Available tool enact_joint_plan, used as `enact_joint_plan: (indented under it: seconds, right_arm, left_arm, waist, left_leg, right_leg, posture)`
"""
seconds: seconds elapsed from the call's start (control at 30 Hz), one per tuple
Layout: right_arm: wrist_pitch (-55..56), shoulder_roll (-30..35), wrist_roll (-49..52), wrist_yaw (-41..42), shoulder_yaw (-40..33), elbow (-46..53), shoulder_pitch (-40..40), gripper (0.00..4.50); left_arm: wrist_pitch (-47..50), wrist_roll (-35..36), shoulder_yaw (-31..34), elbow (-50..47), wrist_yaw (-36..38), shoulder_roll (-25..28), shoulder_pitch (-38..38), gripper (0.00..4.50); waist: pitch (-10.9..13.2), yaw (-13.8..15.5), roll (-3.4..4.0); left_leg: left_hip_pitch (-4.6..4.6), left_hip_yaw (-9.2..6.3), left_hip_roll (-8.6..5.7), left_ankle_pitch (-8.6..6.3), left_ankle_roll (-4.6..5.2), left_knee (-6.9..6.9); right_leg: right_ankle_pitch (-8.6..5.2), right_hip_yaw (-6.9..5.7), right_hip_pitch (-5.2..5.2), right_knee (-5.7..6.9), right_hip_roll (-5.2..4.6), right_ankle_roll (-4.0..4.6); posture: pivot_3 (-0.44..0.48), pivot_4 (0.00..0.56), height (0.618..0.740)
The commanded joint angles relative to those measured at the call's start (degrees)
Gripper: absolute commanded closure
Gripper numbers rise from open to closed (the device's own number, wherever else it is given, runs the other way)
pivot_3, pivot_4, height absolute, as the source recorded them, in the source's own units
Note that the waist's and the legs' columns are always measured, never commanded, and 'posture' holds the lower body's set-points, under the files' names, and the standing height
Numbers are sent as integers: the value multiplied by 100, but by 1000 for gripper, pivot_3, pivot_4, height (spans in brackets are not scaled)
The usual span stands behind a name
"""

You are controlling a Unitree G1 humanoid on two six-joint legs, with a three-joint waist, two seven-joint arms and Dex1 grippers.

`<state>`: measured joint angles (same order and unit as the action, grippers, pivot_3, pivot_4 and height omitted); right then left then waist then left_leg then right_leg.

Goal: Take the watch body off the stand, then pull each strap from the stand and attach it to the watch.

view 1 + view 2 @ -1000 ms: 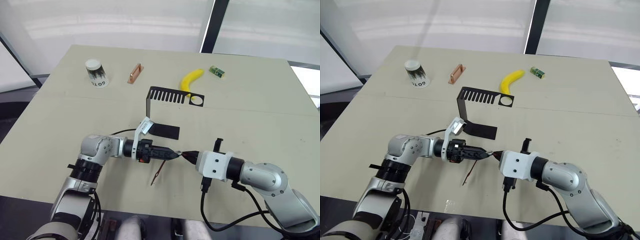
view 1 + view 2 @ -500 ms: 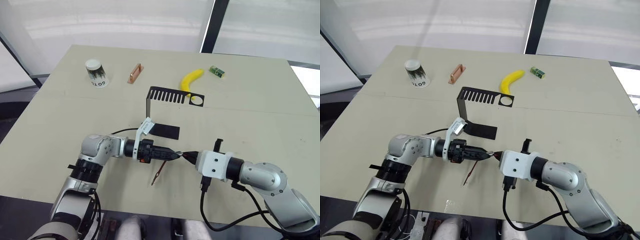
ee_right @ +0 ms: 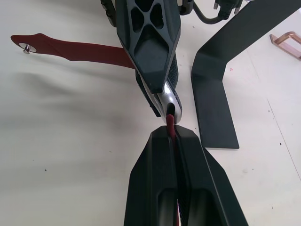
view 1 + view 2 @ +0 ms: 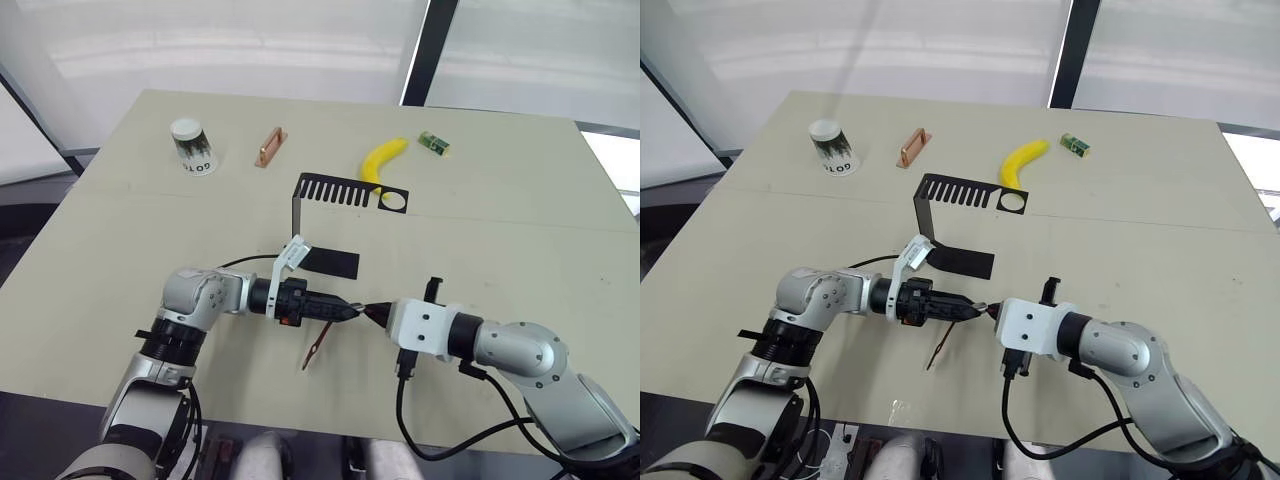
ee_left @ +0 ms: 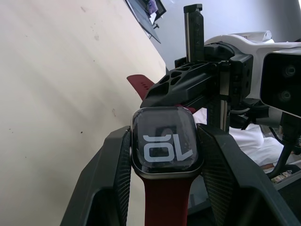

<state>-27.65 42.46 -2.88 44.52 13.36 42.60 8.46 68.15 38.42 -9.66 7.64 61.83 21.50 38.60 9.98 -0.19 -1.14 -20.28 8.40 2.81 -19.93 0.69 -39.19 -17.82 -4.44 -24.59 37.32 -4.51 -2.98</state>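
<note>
My left gripper (image 4: 349, 311) is shut on the watch body (image 5: 163, 147), a dark-rimmed case with pale marks on its black screen. One maroon strap (image 4: 316, 350) is joined to the case and hangs toward the table; its free end (image 3: 70, 49) carries a small metal pin. My right gripper (image 4: 377, 313) is shut on the second maroon strap (image 3: 170, 123), whose tip meets the opposite edge of the case. Both grippers face each other just above the table near its front. The black stand (image 4: 330, 215) sits behind them with nothing in its slotted arm.
Along the far side of the table are a paper cup (image 4: 193, 146), a copper-coloured handle piece (image 4: 270, 146), a banana (image 4: 383, 160) and a small green box (image 4: 433, 143). The stand's flat base (image 4: 330, 262) lies close behind my left gripper.
My right gripper has crept slightly left toward the watch body. The left gripper, the hanging strap and the stand are as before.
</note>
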Motion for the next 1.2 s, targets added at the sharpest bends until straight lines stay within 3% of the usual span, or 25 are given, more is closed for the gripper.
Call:
enact_joint_plan:
  seconds: [0.03,1.2]
  right_arm:
    - [57,-97,54,25,106,278,207,4500]
    - [-152,-112,2,23,202,226,350,4500]
  left_arm:
    - [19,179,-278,-354,115,-233,70,2883]
    - [-57,107,-366,-359,140,-213,58,2883]
  waist:
    - [0,-1,0]
    - [0,0,0]
  left_leg:
    - [0,0,0,0,0,0]
    - [-1,0,0,0,0,0]
  right_leg:
    - [0,0,0,0,0,0]
    - [0,0,-1,0,-1,0]
  posture:
    - [0,150,725]
    - [0,150,725]
